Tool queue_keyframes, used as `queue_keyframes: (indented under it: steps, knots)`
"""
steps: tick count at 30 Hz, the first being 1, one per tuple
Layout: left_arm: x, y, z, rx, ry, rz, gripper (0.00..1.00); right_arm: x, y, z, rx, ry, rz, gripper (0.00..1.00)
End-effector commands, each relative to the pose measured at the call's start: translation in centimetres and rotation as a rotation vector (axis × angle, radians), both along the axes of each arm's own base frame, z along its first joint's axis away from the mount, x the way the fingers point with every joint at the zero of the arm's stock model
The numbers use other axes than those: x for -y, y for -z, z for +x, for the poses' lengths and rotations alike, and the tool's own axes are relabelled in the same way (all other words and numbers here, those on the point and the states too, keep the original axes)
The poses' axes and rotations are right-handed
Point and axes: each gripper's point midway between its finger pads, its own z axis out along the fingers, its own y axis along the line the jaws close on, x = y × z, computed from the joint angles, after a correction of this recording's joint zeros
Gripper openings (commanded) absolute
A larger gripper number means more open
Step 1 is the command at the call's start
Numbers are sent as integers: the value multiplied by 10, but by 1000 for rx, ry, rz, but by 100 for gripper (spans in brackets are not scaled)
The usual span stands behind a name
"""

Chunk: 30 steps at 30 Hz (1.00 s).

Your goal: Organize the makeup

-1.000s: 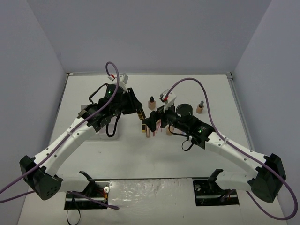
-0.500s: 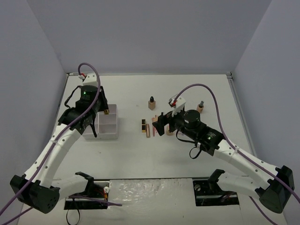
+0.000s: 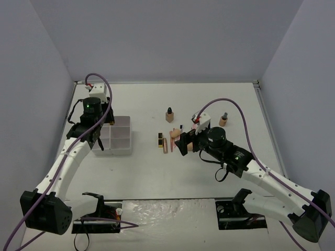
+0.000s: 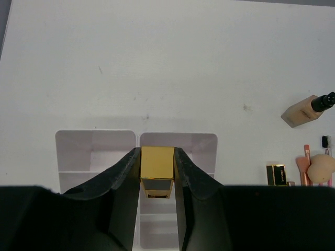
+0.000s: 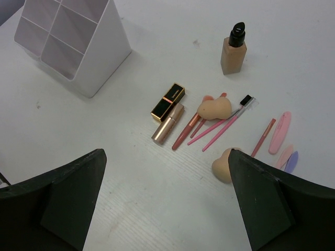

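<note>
My left gripper [image 4: 157,152] is shut on a black-and-gold lipstick tube [image 4: 157,168], held above the white organizer [image 4: 94,140], over the wall between two compartments. In the top view the left gripper [image 3: 101,134] hangs at the organizer's [image 3: 121,140] left side. My right gripper [image 5: 166,156] is open and empty above bare table, just short of the loose makeup: a lipstick [image 5: 168,102], a rose-gold tube [image 5: 168,123], two peach sponges [image 5: 214,108] [image 5: 222,164], pink brushes [image 5: 225,125], pink and lilac sticks [image 5: 280,133] and a tan bottle [image 5: 233,49].
A second tan bottle [image 3: 223,120] stands at the right, apart from the group, and the first one [image 3: 169,115] stands to its left. The organizer's compartments look empty. Grey walls enclose the table on three sides.
My left arm has swung left from the middle of the table to the organizer, carrying the lipstick. The right arm has drawn back a little toward the near right.
</note>
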Motion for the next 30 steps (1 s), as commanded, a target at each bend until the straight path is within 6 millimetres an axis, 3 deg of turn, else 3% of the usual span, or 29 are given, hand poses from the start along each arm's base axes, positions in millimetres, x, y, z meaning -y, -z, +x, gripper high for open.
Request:
queue_keyframes:
  steps: [1,10,16,30]
  knots:
    - [12,-43,32,209,74,5,0,2,-15,8,51,28,37,100]
    - [17,-26,54,258,76,5,0,4,-8,4,35,31,34,100]
    - [16,-7,55,270,71,3,2,6,-3,3,25,36,31,100]
    - [2,30,49,258,3,33,24,5,10,2,-7,34,13,100]
